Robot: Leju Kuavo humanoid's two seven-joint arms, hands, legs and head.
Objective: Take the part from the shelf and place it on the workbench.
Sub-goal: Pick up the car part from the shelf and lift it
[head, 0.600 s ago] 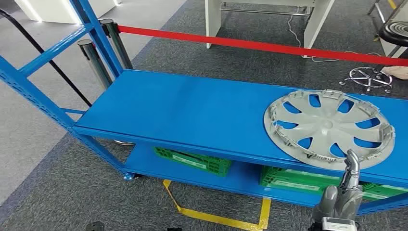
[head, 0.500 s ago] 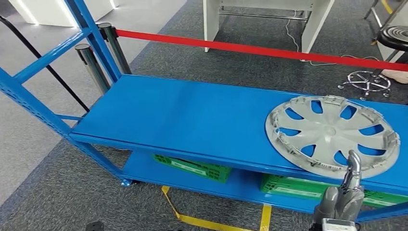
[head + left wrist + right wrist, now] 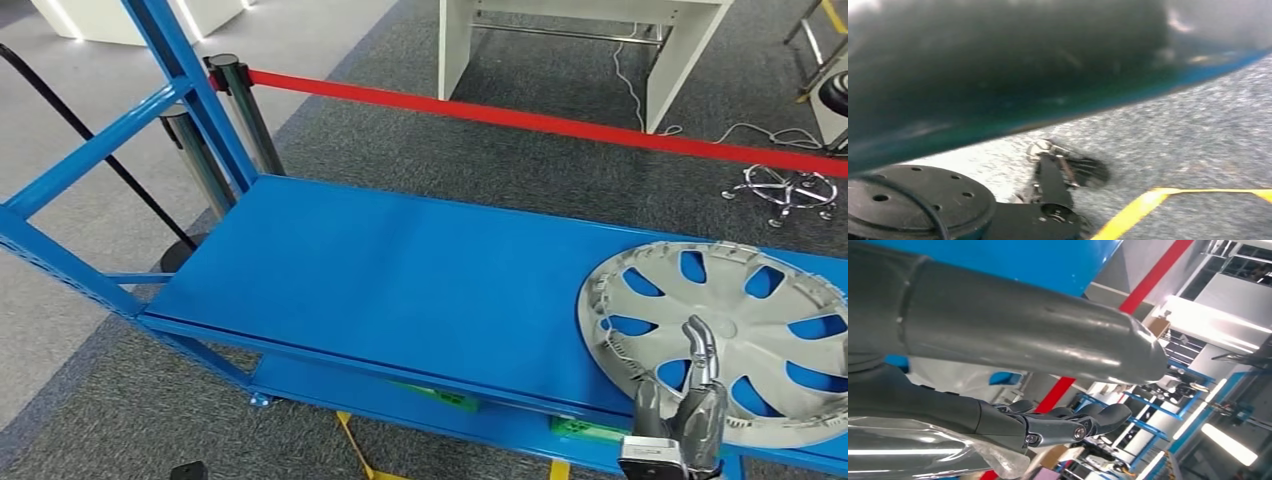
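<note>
The part is a silver hubcap (image 3: 725, 328) lying flat at the right end of the blue shelf (image 3: 400, 270). My right hand (image 3: 685, 410) is at the hubcap's near rim, one finger raised over a spoke. In the right wrist view the thick thumb (image 3: 1023, 335) and the dark fingers (image 3: 1068, 425) stand apart, with the hubcap's shiny surface (image 3: 908, 450) beside the fingers. I see nothing gripped.
A red barrier tape (image 3: 540, 120) runs behind the shelf between dark posts (image 3: 240, 110). White table legs (image 3: 680, 50) and a chair base (image 3: 790, 190) stand beyond it. Green crates (image 3: 440, 398) sit on the lower shelf. Yellow tape (image 3: 355, 440) marks the floor.
The camera has moved, so the whole scene shifted. My right hand has come down and reaches further over the hubcap's near rim.
</note>
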